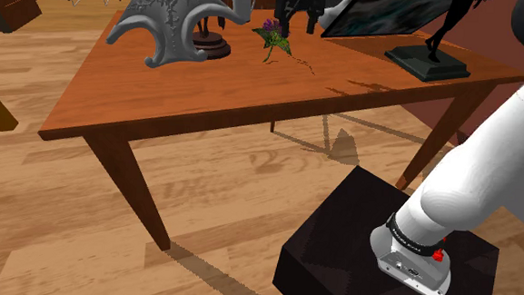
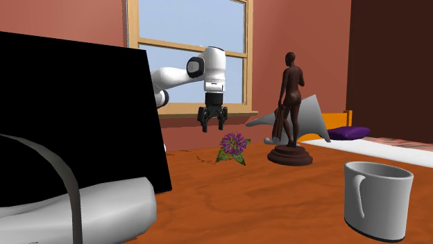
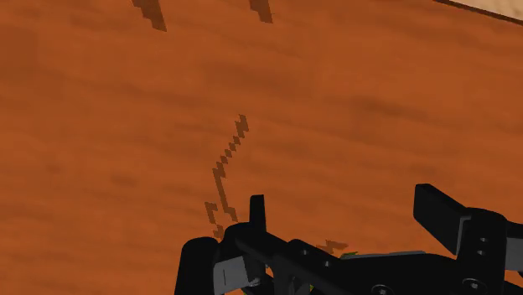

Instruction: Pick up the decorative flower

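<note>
The decorative flower [image 1: 273, 38] is a small purple bloom with green leaves, lying on the brown wooden table [image 1: 199, 94] toward its far side. A thin dark shadow [image 3: 226, 163] trails from it across the tabletop. In the second exterior view the flower [image 2: 234, 147] lies just right of and below my black gripper [image 2: 213, 127], which hangs in the air with its fingers apart and nothing between them. From the shoulder view, the gripper [image 1: 295, 27] sits just behind and right of the bloom. In the wrist view the open gripper [image 3: 346, 209] looks down at bare tabletop and the flower's shadow.
A grey ornate bracket [image 1: 166, 20], a brown figurine [image 2: 290, 111] on a round base and a grey mug [image 2: 378, 199] stand around the flower. A black framed panel [image 1: 384, 11] and a dark statuette on a square base [image 1: 428, 60] stand at the shoulder view's right.
</note>
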`<act>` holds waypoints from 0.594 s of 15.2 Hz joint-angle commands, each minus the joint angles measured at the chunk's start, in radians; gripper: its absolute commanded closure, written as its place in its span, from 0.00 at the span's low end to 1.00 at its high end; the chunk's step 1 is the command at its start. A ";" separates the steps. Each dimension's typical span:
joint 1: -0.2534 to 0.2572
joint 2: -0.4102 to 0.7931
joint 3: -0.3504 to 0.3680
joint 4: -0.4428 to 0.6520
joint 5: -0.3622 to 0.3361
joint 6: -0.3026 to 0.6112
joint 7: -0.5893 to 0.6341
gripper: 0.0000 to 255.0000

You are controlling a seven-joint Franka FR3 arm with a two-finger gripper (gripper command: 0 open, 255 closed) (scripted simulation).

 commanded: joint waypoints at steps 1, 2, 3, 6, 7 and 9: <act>-0.008 0.101 -0.007 0.134 0.001 -0.043 0.031 0.00; -0.012 0.154 -0.010 0.206 0.002 -0.067 0.048 0.00; -0.015 0.210 -0.014 0.285 0.004 -0.094 0.064 0.00; -0.024 0.347 -0.023 0.487 0.010 -0.169 0.098 0.00; -0.023 0.335 -0.023 0.455 0.010 -0.149 0.098 0.00; -0.023 0.315 -0.023 0.397 0.009 -0.111 0.097 0.00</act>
